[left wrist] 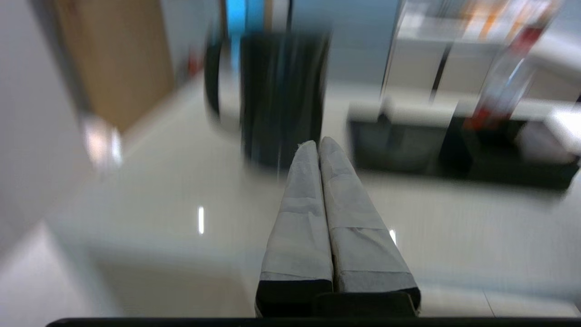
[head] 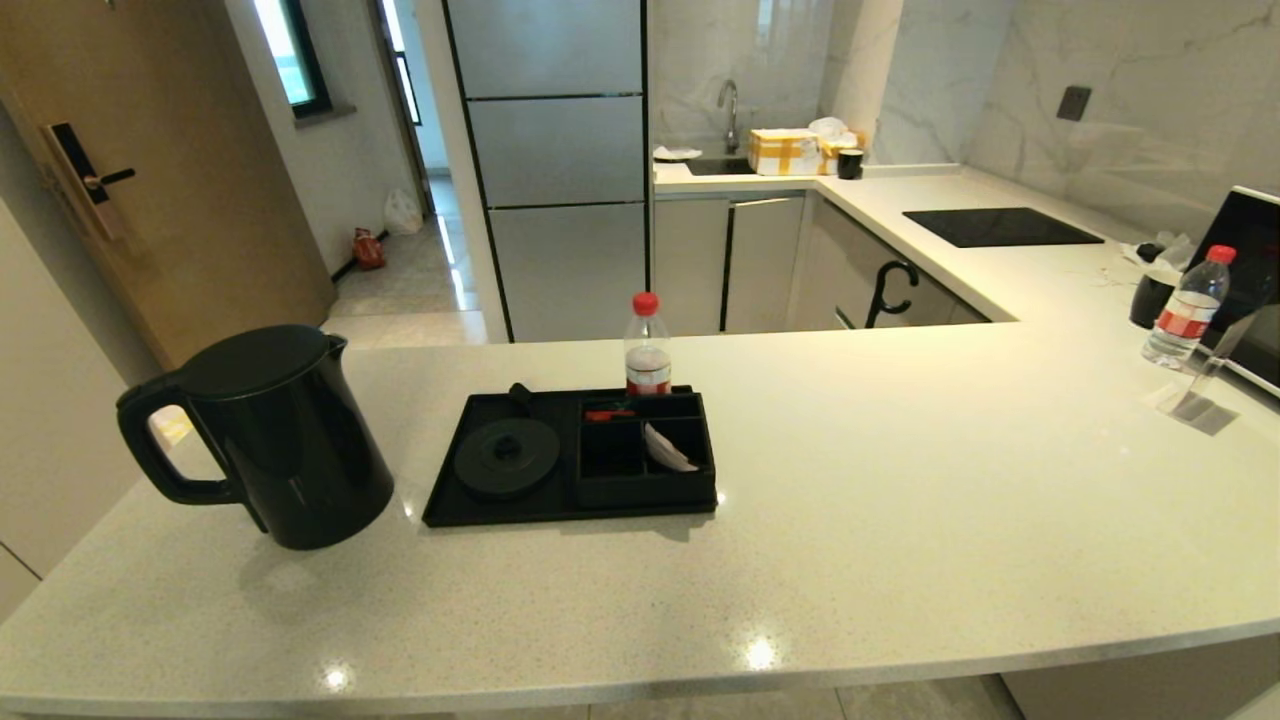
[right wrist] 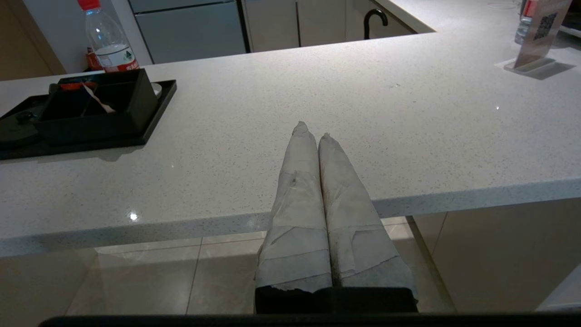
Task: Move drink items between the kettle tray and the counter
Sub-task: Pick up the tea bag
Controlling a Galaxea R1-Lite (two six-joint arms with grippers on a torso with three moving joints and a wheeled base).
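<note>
Evenly lit from overhead; small glare spots on the glossy worktop [head: 900, 520] near the lower edge of the head view. Soft shadows under kettle [head: 275, 435] and tray [head: 500, 510]. Left wrist view heavily motion-blurred; right wrist view sharp. Head view bowed at edges.

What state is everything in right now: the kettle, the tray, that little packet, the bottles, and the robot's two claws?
Kettle: upright on the counter, lid shut, off its base.
Kettle tray: flat on the counter, base disc bare.
Sachet: leaning in a tray compartment.
Bottle on the tray: upright, capped.
Bottle at far right: upright, capped.
Left end effector: shut, empty.
Right end effector: shut, empty, near the counter's edge.
</note>
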